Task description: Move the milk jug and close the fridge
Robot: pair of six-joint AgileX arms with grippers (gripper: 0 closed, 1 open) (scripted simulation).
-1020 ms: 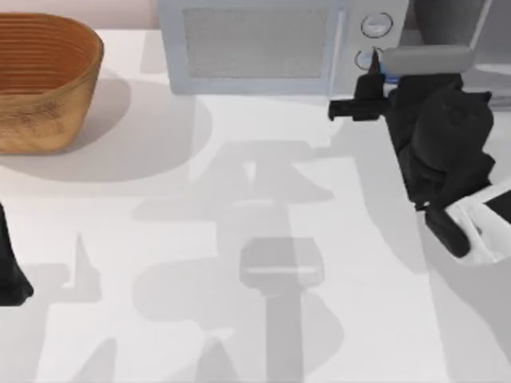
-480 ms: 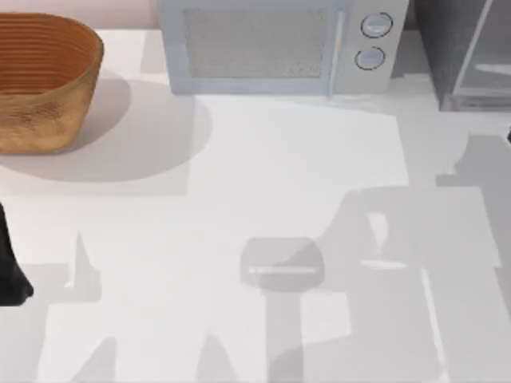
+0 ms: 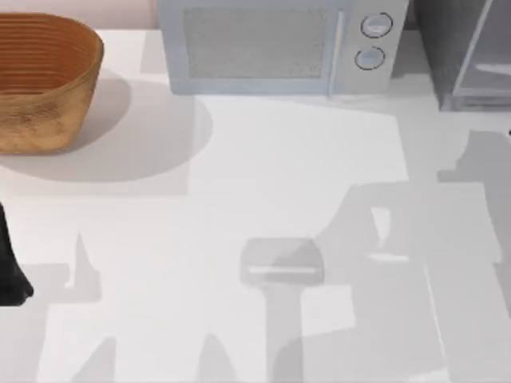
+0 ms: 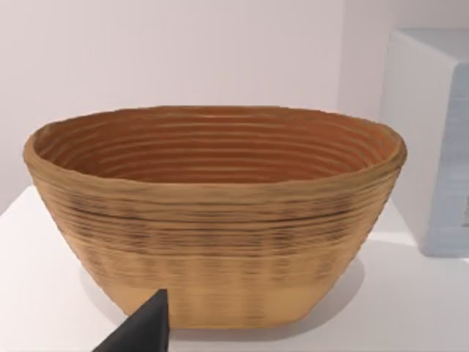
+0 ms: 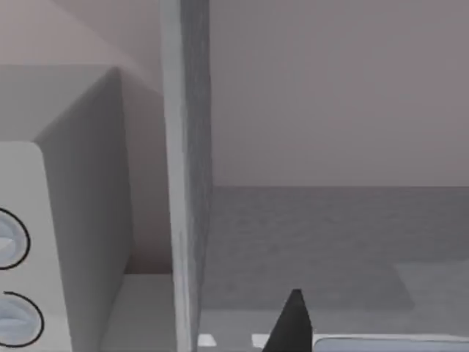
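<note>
**White tabletop, right arm at the fridge**

White table (image 3: 239, 199) filled the top view, with its furniture pushed along the back edge. A woven basket (image 3: 44, 80) sat in the left corner and a light grey microwave (image 3: 263, 44) in the middle. The fridge (image 3: 447, 48) stood in the right corner, just beside the microwave. I judged this layout kept the middle free for the arms to swing.

My left arm (image 3: 9, 271) sat parked at the table's left edge, its left gripper (image 4: 139, 331) facing the basket and well away from the work. My right gripper (image 5: 293, 323) was close to the fridge and looked past a grey upright edge into a dark grey inside. From that I judged the door was not yet shut. That pose suited either setting something inside or reaching for the door.

I could not tell whether either gripper was open or closed, or holding anything. I also could not tell where the milk jug was.
</note>
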